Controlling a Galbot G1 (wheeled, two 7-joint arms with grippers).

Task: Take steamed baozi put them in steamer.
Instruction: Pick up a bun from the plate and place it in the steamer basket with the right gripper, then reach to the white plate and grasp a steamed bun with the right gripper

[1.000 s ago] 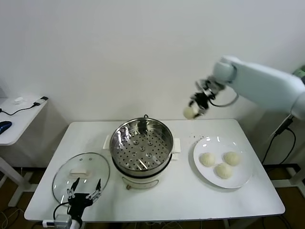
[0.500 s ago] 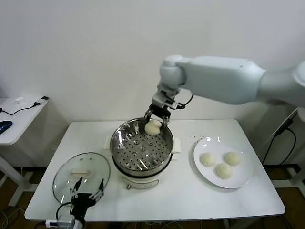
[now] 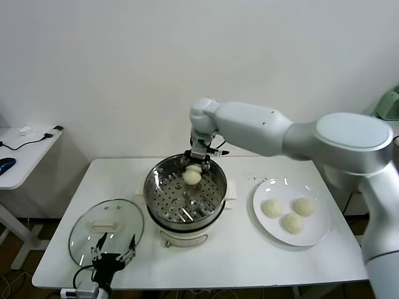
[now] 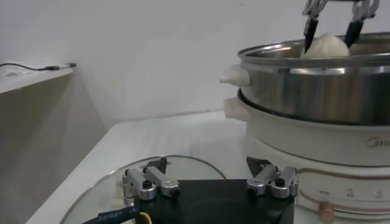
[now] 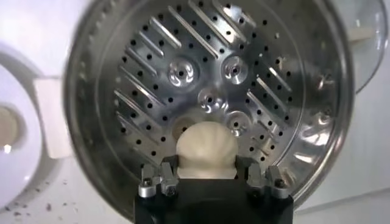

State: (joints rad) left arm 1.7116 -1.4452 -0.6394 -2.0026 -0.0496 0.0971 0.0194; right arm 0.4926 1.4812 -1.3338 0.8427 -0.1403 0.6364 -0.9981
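Note:
My right gripper [image 3: 192, 172] is opening around a creamy-white baozi [image 3: 192, 176] inside the rim of the shiny steel steamer [image 3: 163, 175], over the far part of its perforated tray [image 5: 207, 73]. The right wrist view shows the baozi [image 5: 206, 149] between the two fingers, above the tray. The left wrist view shows the baozi [image 4: 326, 45] just above the steamer's rim [image 4: 317, 56]. Three more baozi [image 3: 272, 208] [image 3: 303, 206] [image 3: 292, 222] lie on a white plate [image 3: 315, 235] at the right. My left gripper [image 3: 113, 254] is open and empty, low at the table's front left.
A round glass lid [image 3: 87, 227] lies flat on the table left of the steamer, just beyond my left gripper; it also shows in the left wrist view [image 4: 116, 192]. A small side table [image 3: 19, 156] with a cable stands at far left.
My right arm has carried the baozi from above the table's far right over to the steamer and lowered it inside the rim. The left arm has barely moved.

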